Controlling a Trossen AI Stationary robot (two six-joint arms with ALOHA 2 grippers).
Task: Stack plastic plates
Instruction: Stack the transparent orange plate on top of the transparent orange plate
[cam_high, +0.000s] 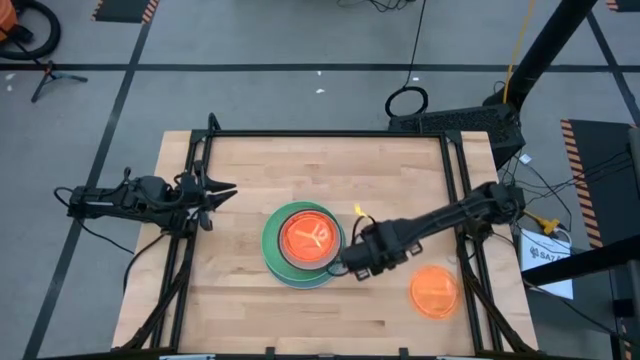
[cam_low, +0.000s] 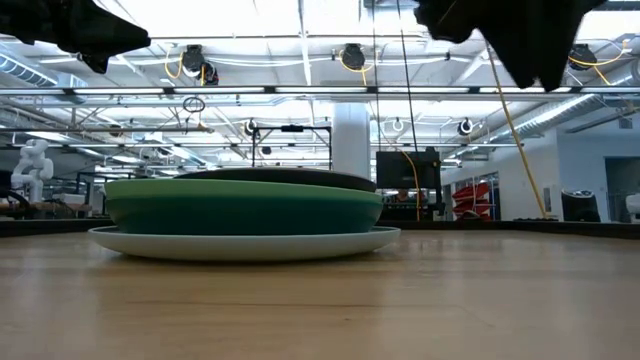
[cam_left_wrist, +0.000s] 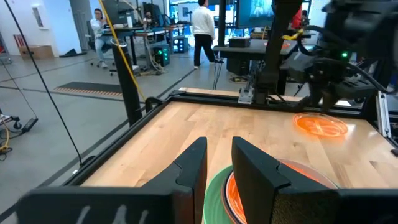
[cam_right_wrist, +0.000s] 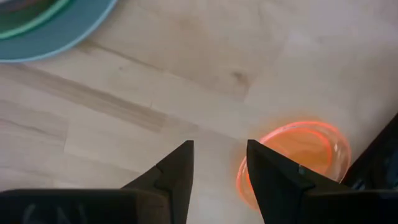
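Note:
A stack of plastic plates (cam_high: 303, 243) stands in the middle of the table: a pale blue plate at the bottom, green and dark grey ones above it, and a translucent orange plate (cam_high: 307, 235) on top. In the low view the stack (cam_low: 245, 210) rests flat on its wide bottom plate. A second small translucent orange plate (cam_high: 434, 291) lies alone near the table's right near corner. My right gripper (cam_high: 350, 265) hovers open just right of the stack, and its wrist view shows the lone orange plate (cam_right_wrist: 298, 155) beyond its fingers. My left gripper (cam_high: 225, 192) waits open at the table's left edge.
A black metal frame (cam_high: 330, 133) runs along the far and side edges of the table. Bare wood lies left of the stack and along the near edge. People stand and sit in the room beyond the table (cam_left_wrist: 202, 31).

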